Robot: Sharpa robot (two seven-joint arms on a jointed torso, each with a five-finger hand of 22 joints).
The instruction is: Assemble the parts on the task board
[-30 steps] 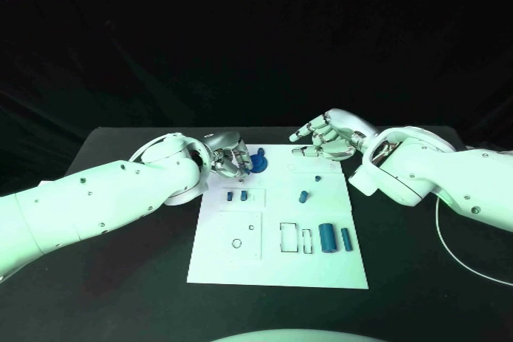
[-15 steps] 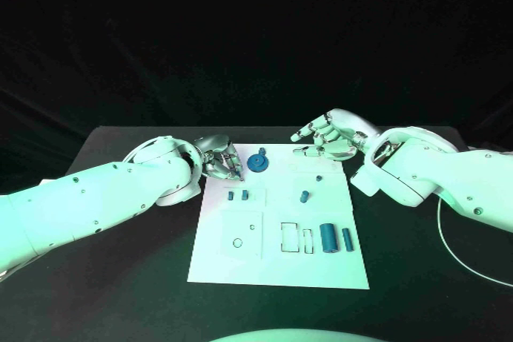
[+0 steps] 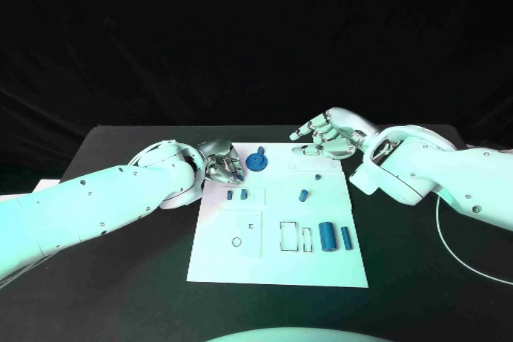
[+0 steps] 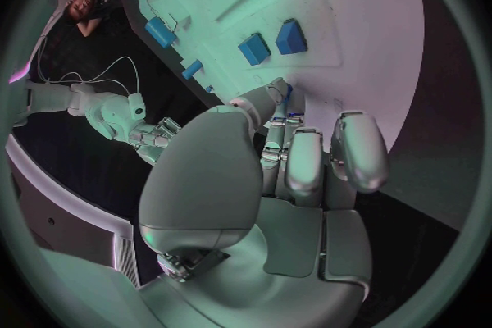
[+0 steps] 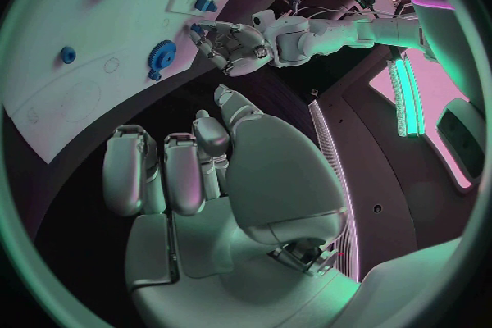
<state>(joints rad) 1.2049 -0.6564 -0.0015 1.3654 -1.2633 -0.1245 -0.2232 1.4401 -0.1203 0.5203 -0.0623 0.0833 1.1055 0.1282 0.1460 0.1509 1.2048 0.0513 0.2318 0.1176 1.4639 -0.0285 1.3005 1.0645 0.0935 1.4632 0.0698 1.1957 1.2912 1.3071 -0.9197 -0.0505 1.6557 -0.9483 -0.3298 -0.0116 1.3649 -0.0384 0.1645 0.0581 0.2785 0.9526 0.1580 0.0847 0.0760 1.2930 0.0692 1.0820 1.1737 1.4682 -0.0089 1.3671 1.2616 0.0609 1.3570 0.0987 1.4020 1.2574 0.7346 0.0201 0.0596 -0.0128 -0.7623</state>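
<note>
Meanwhile, left hand [image 3: 222,164] beside gear [image 3: 258,162]

I saw the task board [image 3: 321,271] lying mid-counter [image 3: 118,283], the gear [image 3: 258,162] at its far edge between my left robot hand [image 3: 222,164] and right robot hand [image 3: 326,138], two cylinders [image 3: 336,239] nearer me.
</note>
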